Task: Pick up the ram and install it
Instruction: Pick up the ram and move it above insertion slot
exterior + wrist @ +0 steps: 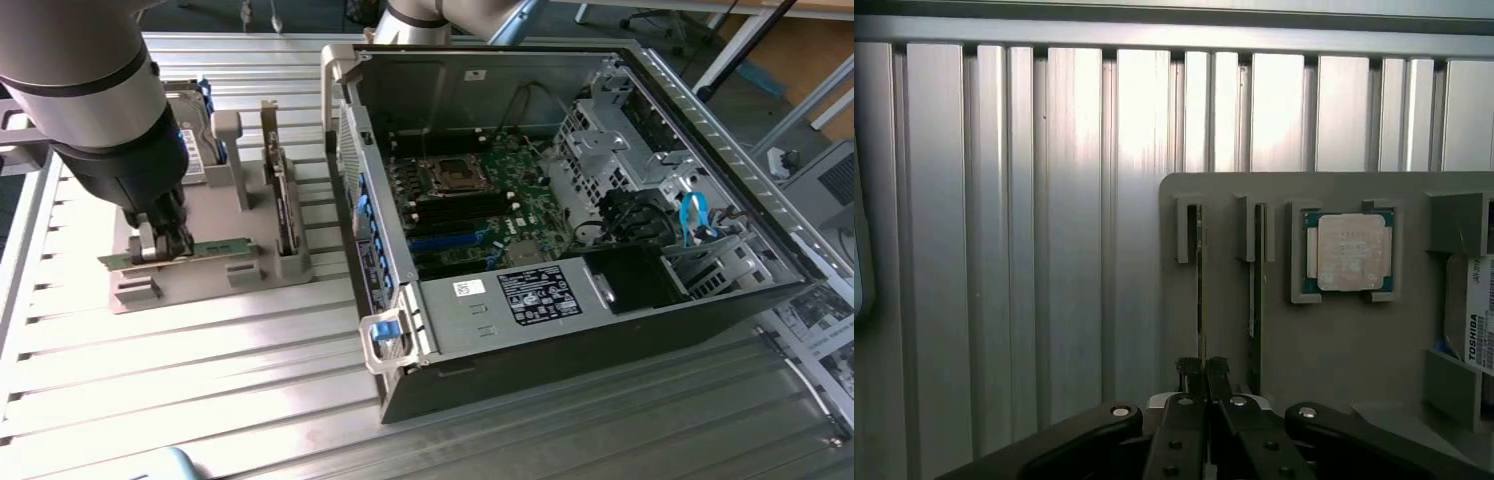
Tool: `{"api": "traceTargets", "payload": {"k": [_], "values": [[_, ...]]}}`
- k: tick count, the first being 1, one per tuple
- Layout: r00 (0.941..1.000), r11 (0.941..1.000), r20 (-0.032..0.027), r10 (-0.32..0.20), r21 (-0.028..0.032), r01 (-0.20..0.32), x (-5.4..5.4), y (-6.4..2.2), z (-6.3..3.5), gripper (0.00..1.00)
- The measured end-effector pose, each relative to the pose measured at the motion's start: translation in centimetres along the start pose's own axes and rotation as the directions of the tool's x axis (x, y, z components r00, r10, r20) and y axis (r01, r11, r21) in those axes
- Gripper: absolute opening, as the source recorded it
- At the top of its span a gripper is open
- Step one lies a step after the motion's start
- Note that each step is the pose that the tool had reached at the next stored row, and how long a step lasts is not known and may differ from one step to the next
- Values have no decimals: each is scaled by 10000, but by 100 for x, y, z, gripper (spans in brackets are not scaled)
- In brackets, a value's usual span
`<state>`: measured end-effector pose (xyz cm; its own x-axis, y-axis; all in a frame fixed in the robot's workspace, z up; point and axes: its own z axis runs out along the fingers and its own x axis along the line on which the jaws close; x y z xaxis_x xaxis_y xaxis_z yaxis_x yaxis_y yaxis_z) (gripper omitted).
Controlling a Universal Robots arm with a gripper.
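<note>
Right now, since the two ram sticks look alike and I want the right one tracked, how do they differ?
The ram is clamped in the shut gripper, while the second stick stands free. The ram is held above the slot farther from the processor, and the second stick is in the slot next to it. Both are on edge, parallel to each other, but only the second stick is in the gray holder.

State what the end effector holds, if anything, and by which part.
The end effector pinches the ram by its upper long edge, the stick raised clear of its grey tray slot.
</note>
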<state>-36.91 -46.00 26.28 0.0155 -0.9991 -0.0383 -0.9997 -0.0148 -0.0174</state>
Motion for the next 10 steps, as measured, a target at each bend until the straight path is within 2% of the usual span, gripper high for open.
{"api": "traceTargets", "payload": {"k": [10], "values": [[10000,10000,0,0,-1,0,-3,-2,-90,12]]}}
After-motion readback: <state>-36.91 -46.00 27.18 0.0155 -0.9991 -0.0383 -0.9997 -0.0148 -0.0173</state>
